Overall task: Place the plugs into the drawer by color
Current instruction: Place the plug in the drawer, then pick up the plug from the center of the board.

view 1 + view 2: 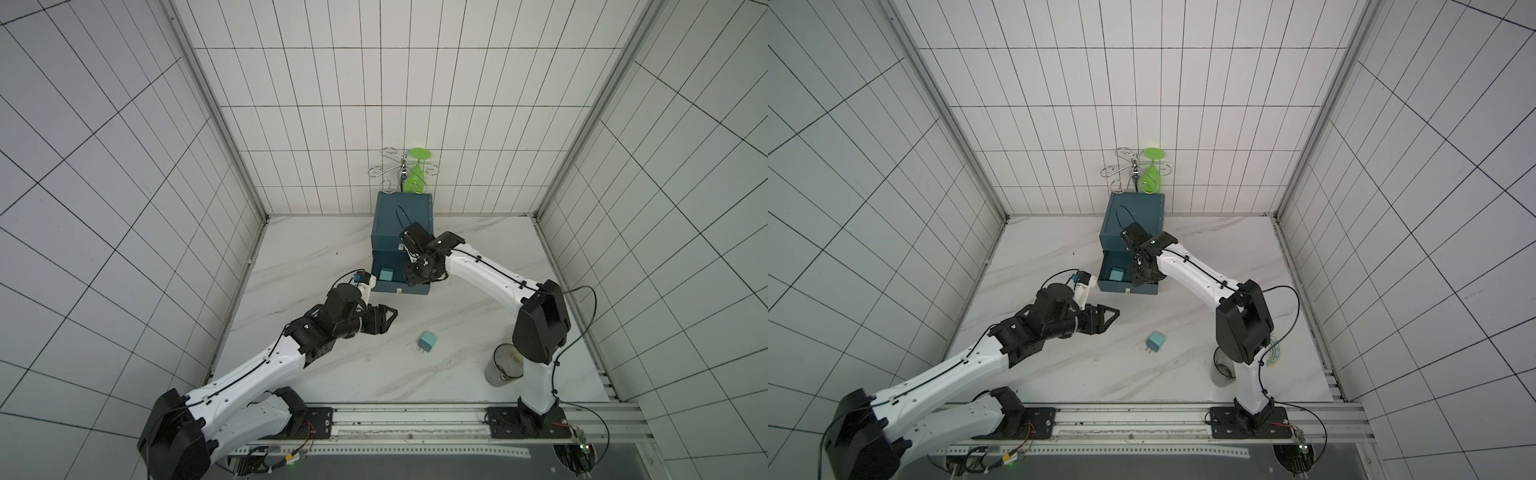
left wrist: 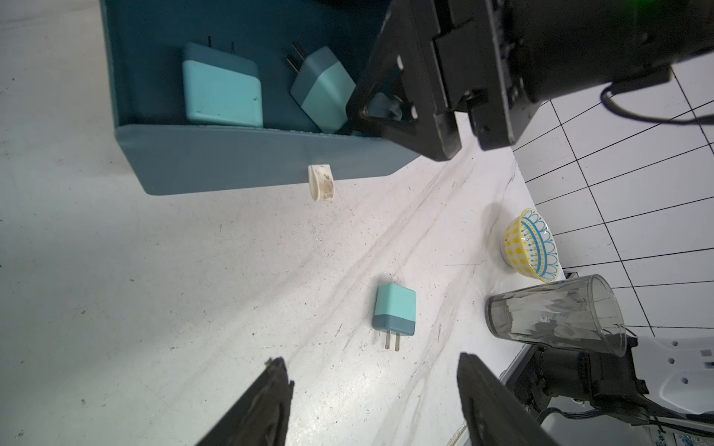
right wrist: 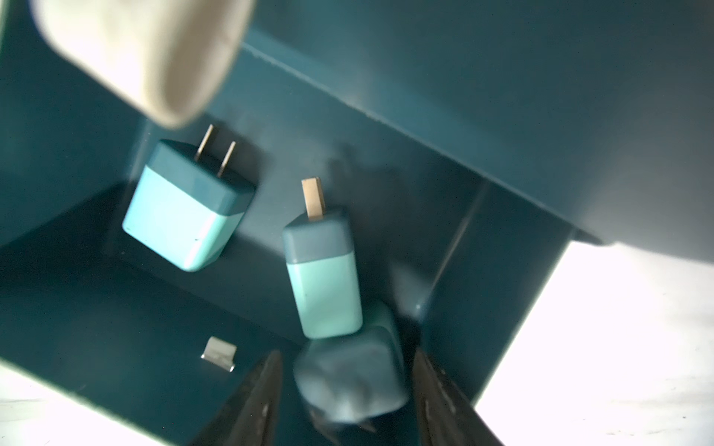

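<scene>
three teal plugs show inside the open drawer (image 2: 251, 154): a flat plug (image 3: 181, 208) off by itself, a leaning plug (image 3: 322, 278), and just beside it a blurred plug (image 3: 349, 382) between the parted fingers of the right gripper (image 3: 347, 351), a thin gap on each side. a fourth teal plug (image 1: 427, 341) lies on the marble table (image 1: 332, 374), prongs toward the robot, near the left gripper (image 2: 370, 359), whose fingers stand wide and empty. a clear tumbler (image 2: 556, 309) and a patterned bowl (image 2: 531, 247) stand by the right arm's base.
</scene>
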